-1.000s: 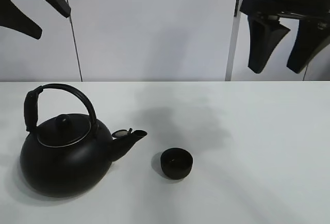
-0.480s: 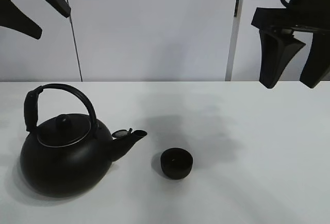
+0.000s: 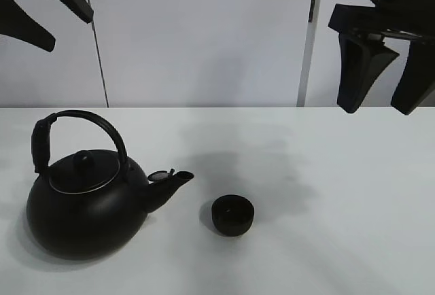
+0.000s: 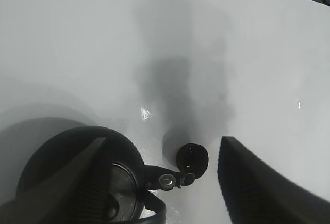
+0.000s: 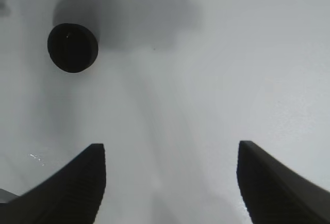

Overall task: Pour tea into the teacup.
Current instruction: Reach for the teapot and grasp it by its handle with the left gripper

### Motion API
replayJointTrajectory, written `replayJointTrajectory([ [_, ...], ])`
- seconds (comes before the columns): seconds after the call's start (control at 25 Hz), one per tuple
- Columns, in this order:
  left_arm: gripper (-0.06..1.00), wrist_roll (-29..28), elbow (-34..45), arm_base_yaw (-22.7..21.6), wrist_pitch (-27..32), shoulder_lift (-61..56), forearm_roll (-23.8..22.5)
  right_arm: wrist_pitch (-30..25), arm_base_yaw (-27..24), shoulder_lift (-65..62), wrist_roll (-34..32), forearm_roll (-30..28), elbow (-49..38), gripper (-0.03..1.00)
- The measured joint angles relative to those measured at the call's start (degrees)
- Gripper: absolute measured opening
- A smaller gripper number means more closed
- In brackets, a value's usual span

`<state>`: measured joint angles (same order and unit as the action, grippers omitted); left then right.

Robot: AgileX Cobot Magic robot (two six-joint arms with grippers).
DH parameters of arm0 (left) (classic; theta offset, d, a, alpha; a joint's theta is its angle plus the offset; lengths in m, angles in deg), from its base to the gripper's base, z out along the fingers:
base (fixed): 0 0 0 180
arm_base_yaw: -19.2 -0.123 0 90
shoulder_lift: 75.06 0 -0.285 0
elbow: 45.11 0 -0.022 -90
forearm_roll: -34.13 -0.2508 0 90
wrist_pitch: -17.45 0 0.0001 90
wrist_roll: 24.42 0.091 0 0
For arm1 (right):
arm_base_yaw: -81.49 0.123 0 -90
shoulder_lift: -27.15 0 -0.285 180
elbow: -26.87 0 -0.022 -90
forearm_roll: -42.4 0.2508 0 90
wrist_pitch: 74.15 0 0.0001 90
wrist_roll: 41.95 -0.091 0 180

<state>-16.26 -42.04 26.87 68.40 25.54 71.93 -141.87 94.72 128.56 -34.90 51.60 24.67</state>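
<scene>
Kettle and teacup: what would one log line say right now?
kettle: standing, untouched | teacup: upright beside kettle | left claw: open, aloft | right claw: open, aloft

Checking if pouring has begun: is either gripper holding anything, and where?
Nothing is held. Left gripper and right gripper hang open, clear of kettle and teacup.

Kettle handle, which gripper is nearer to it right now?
Left. The left gripper hangs high above the kettle handle; the right gripper hangs high far to the right, beyond the teacup.
</scene>
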Motion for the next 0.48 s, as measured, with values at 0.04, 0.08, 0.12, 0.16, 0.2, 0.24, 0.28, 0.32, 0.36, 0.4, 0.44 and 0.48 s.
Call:
replayJointTrajectory([
  [0.04, 0.44, 0.0, 0.0, 0.0, 0.0, 0.0, 0.0, 0.0, 0.0, -0.07, 0.0, 0.35, 0.0, 0.5],
  [0.08, 0.44, 0.0, 0.0, 0.0, 0.0, 0.0, 0.0, 0.0, 0.0, -0.07, 0.0, 0.54, 0.0, 0.5],
  [0.12, 0.44, 0.0, 0.0, 0.0, 0.0, 0.0, 0.0, 0.0, 0.0, -0.07, 0.0, 0.62, 0.0, 0.5],
  [0.16, 0.44, 0.0, 0.0, 0.0, 0.0, 0.0, 0.0, 0.0, 0.0, -0.07, 0.0, 0.67, 0.0, 0.5],
  [0.2, 0.44, 0.0, 0.0, 0.0, 0.0, 0.0, 0.0, 0.05, 0.0, -0.07, 0.0, 0.67, 0.0, 0.5],
  [0.24, 0.44, 0.0, 0.0, 0.0, 0.0, 0.0, 0.0, 0.05, 0.0, -0.07, 0.0, 0.67, 0.0, 0.5],
  [0.28, 0.44, -0.04, 0.0, 0.0, 0.0, 0.0, 0.0, 0.1, 0.0, -0.07, 0.0, 0.67, 0.0, 0.5],
  [0.32, 0.44, -0.04, 0.0, 0.0, 0.0, 0.0, 0.0, 0.16, 0.0, -0.07, 0.0, 0.67, 0.0, 0.5],
  [0.36, 0.44, -0.04, 0.0, 0.0, 0.0, 0.0, 0.0, 0.16, 0.0, -0.07, 0.0, 0.67, 0.0, 0.5],
  [0.4, 0.44, -0.04, 0.0, 0.0, 0.0, 0.0, 0.0, 0.16, 0.0, -0.07, 0.0, 0.67, 0.0, 0.5],
  [0.44, 0.44, -0.04, 0.0, 0.0, -0.1, 0.0, 0.0, 0.16, 0.0, -0.07, 0.0, 0.67, 0.0, 0.5],
  [0.48, 0.44, -0.04, 0.0, 0.0, -0.41, 0.0, 0.0, 0.16, 0.0, -0.07, 0.0, 0.67, 0.0, 0.5],
])
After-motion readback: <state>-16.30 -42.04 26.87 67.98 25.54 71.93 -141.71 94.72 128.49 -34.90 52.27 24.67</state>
